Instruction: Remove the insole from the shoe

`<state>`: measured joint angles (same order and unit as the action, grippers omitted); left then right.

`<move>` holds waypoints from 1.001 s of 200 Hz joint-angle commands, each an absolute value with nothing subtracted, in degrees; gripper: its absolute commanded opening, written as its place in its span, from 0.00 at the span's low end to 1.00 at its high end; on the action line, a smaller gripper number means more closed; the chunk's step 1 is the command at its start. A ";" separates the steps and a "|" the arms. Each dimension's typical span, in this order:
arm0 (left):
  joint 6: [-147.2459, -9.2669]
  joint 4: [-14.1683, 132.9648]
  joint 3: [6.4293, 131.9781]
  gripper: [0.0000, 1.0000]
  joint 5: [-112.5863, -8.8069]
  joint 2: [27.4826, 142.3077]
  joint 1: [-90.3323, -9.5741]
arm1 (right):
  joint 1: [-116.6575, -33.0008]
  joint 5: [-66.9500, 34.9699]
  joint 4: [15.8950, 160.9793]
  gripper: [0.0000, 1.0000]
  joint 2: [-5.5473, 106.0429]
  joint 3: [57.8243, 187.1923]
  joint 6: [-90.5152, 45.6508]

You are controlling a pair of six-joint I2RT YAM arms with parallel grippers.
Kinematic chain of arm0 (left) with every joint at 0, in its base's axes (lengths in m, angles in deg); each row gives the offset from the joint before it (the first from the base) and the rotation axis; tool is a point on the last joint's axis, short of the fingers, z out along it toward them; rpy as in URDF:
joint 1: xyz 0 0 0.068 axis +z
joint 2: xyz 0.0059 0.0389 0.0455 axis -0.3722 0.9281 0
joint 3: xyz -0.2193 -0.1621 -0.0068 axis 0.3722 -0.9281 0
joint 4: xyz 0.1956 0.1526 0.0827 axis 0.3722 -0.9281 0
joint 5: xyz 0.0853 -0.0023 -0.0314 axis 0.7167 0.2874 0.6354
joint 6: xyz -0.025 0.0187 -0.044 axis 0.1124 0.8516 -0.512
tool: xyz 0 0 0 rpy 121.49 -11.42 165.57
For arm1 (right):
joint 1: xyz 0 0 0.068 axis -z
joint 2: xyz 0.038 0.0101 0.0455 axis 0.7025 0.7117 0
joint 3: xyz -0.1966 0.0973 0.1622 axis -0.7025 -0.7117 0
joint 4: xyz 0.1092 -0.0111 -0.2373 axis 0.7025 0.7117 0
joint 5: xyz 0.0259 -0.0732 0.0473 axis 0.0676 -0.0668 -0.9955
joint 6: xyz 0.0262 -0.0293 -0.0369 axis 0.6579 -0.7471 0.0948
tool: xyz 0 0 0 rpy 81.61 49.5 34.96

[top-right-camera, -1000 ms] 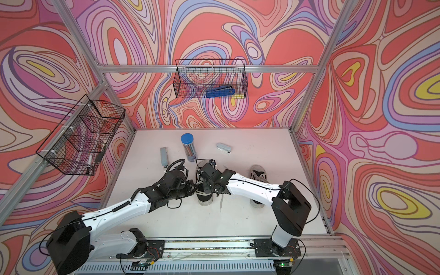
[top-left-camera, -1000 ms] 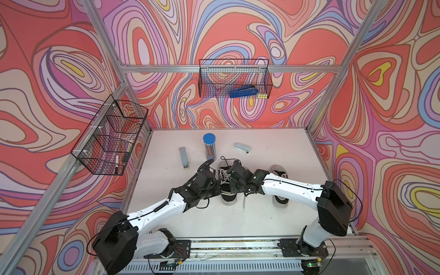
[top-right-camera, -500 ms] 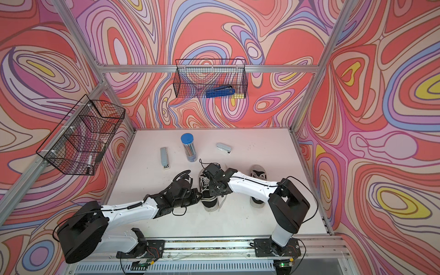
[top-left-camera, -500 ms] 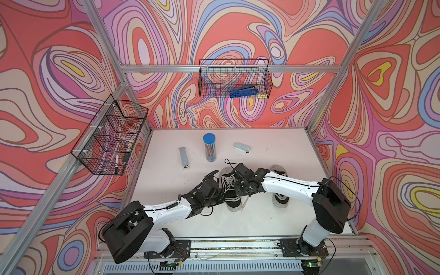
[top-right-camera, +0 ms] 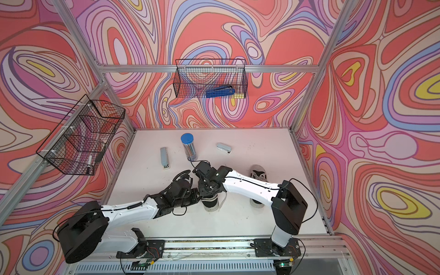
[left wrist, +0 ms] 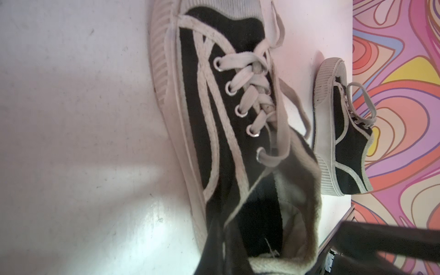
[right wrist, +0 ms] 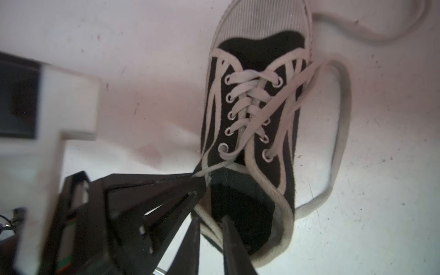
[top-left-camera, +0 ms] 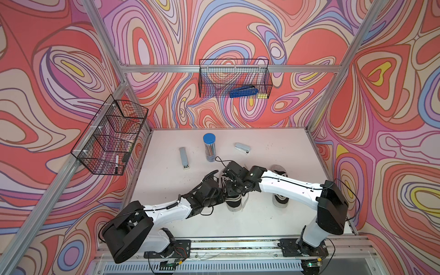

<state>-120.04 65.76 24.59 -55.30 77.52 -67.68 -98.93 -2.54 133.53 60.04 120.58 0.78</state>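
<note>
Shoe (right wrist: pixel 281 152), black canvas, white laces (right wrist: pixel 247 95), upright

Pale table (top-left-camera: pixel 166 185), shoe (top-left-camera: pixel 234 203), second shoe (top-left-camera: pixel 280 202), blue-lidded tube (top-left-camera: pixel 209 148), stapler (top-left-camera: pixel 242 148), grey bar (top-left-camera: pixel 184 157)

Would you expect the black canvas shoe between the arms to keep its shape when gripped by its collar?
Probably not: the shoe has a soft-looking collar, folding where the left hand pinches it. The rubber sole should stay stiff. Its loose laces would likely trail.
</note>
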 commanded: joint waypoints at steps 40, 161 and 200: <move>-120.27 60.50 23.21 0.00 -52.82 74.92 -67.91 | -98.90 -4.55 130.88 0.34 67.93 119.49 -0.61; -120.10 58.00 22.47 0.00 -49.05 69.47 -67.99 | -98.89 1.57 135.97 0.44 80.39 118.53 1.50; -120.03 55.04 21.66 0.00 -47.58 68.05 -67.94 | -98.88 8.15 139.21 0.28 80.95 119.32 3.94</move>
